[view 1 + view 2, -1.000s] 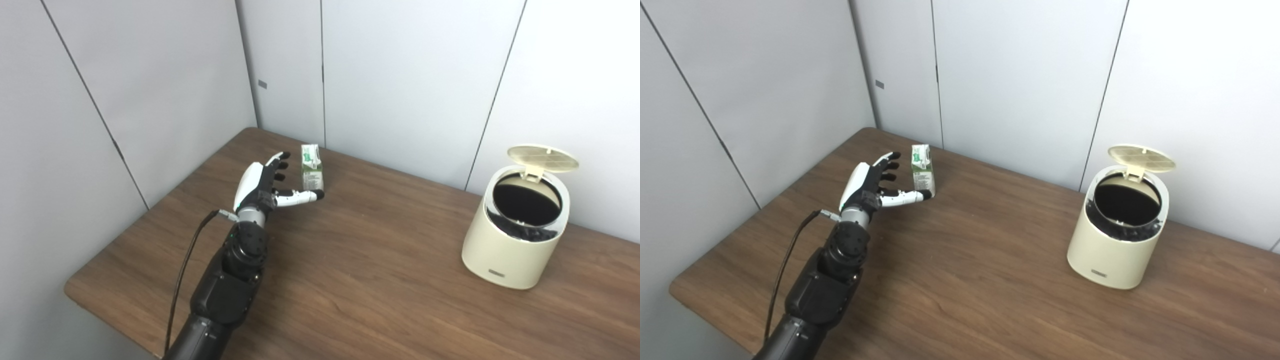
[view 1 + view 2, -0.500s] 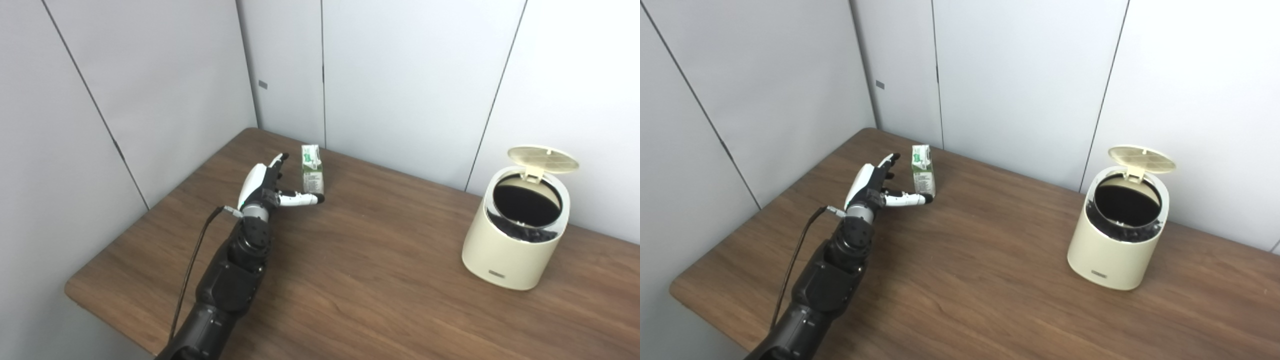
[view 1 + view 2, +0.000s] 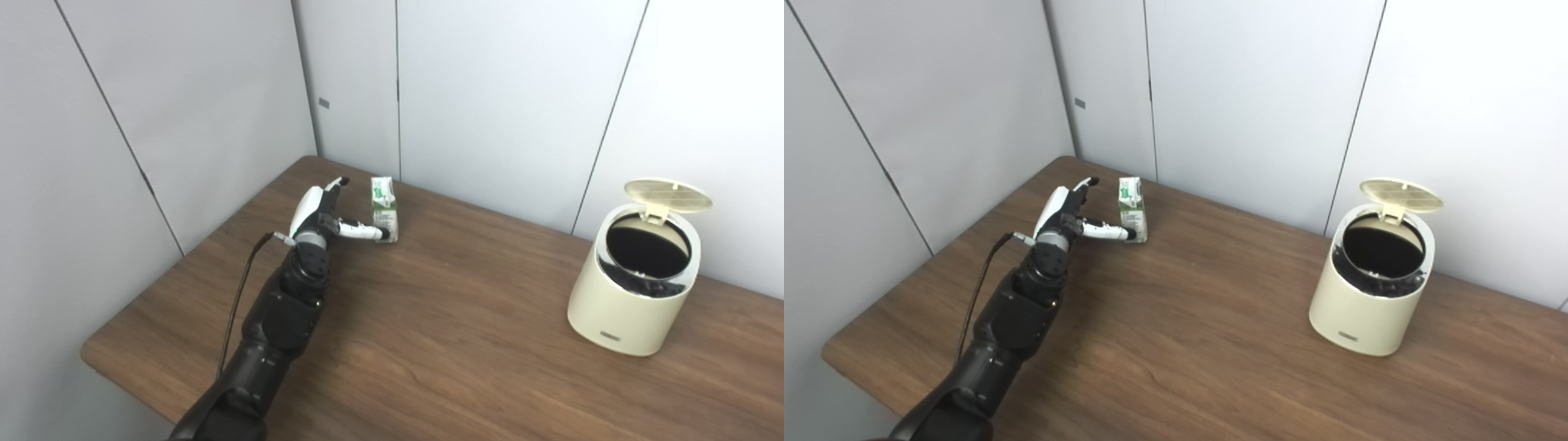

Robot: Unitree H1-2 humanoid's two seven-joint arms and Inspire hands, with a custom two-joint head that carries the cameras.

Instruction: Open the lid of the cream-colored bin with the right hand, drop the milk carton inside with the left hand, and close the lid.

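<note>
The bin point(image 3: 633, 288) stands at the right of the table point(image 3: 441, 343) with its lid point(image 3: 667, 194) tipped up and the dark mouth showing, so I judge the opening step done. My right hand is out of view. The step in hand is the pickup.

The carton point(image 3: 384, 208) stands upright near the far left corner of the table, well apart from the bin. My left hand point(image 3: 318, 211) is just beside it, on its left, spread wide and holding nothing: my fingers point(image 3: 335, 184) point up past the carton's left face, and my thumb point(image 3: 361, 231) reaches across in front of its lower part. The thumb tip seems to touch the carton near its base, though from here I cannot be sure of contact.

Next I need to bring my palm in against the carton's side and close fingers and thumb on opposite faces, squarely and at mid height. It is tall and narrow, so a push low down from the thumb alone could tip or slide it. Then I must lift, carry it right, and release over the mouth.
</note>
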